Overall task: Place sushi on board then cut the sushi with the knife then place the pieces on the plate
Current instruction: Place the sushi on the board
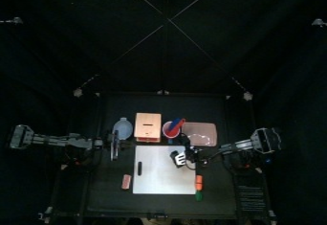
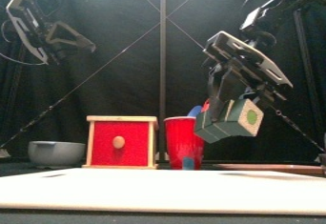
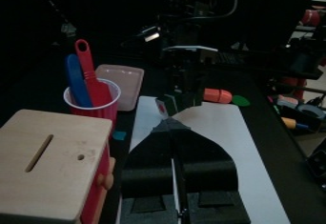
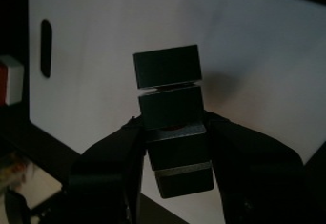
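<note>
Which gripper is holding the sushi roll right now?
The right gripper, shut on the dark green sushi roll above the white cutting board. The left gripper holds nothing and sits off the board's left side.

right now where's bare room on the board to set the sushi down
Nearly all of the white cutting board is bare, left of the sushi roll held in the jaws of the right gripper. Crowded behind it: wooden box, red cup, pink tray.
</note>
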Tool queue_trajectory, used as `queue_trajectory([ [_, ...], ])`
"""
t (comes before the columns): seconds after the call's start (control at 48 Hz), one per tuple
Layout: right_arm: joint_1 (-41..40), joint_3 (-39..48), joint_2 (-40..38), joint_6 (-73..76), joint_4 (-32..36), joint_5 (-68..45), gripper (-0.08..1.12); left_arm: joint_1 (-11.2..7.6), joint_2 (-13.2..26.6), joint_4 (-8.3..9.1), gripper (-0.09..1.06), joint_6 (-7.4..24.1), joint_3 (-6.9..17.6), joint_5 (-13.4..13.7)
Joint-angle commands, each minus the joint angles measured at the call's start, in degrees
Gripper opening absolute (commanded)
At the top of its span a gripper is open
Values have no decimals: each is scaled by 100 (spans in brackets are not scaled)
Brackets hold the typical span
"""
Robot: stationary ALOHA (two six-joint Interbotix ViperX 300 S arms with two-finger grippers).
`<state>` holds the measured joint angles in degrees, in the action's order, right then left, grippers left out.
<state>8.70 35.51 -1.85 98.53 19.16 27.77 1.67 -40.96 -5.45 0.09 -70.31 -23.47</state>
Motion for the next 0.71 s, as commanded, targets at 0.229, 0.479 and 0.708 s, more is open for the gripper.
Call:
queue_trajectory([
  [0.229,536,-1266,756,1978,791,958,50,9,18,0,-2,0,70,-18],
  [0.479,721,-1898,1301,2417,545,1934,50,-35,9,0,-2,9,62,-18],
  [0.708,686,-2391,1670,2417,448,2435,50,-53,9,-9,-2,0,62,-18],
])
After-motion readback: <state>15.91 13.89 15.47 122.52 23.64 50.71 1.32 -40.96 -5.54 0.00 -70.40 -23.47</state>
